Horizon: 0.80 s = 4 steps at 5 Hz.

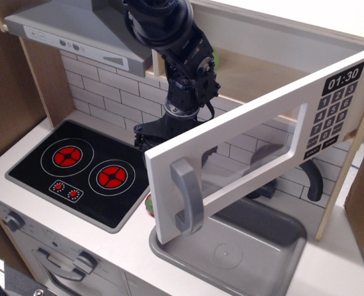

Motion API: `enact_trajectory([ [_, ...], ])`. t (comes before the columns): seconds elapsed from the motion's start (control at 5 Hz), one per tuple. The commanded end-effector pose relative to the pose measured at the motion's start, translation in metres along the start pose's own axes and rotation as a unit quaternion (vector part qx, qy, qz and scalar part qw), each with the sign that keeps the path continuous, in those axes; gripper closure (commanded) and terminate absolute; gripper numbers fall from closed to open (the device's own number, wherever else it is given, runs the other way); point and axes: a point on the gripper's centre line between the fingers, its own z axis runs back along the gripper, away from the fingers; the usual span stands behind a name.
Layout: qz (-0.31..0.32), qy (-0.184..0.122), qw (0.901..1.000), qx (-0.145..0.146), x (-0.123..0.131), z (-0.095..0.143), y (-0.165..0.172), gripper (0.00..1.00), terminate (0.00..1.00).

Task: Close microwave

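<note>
At lower left I see the black hob (pixel 86 169). At center, my end effector (pixel 146 137) sits behind the open microwave (pixel 255 142) door; I cannot tell its spread. The door swings across center-right, above the grey sink (pixel 243 259).

microwave (pixel 255 132): toy, white wooden door with clear window
door state: swung wide open, its face turned toward the camera
handle: grey vertical bar on the door's left end
keypad: black panel with white digits, reads 01:30, on the right end
position: door hangs over the grey sink area
</note>
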Motion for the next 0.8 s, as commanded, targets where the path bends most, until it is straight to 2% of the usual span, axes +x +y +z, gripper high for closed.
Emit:
enact_trajectory([
  [0.0,0.000,0.000,1.0000,0.000,0.000,0.000,0.000,0.00,0.00],
  [0.2,0.032,-0.018,0.9991,-0.021,0.005,0.039,-0.008,0.00,0.00],
  [0.6,0.038,-0.020,0.9978,-0.051,0.001,0.116,-0.023,0.00,0.00],
])
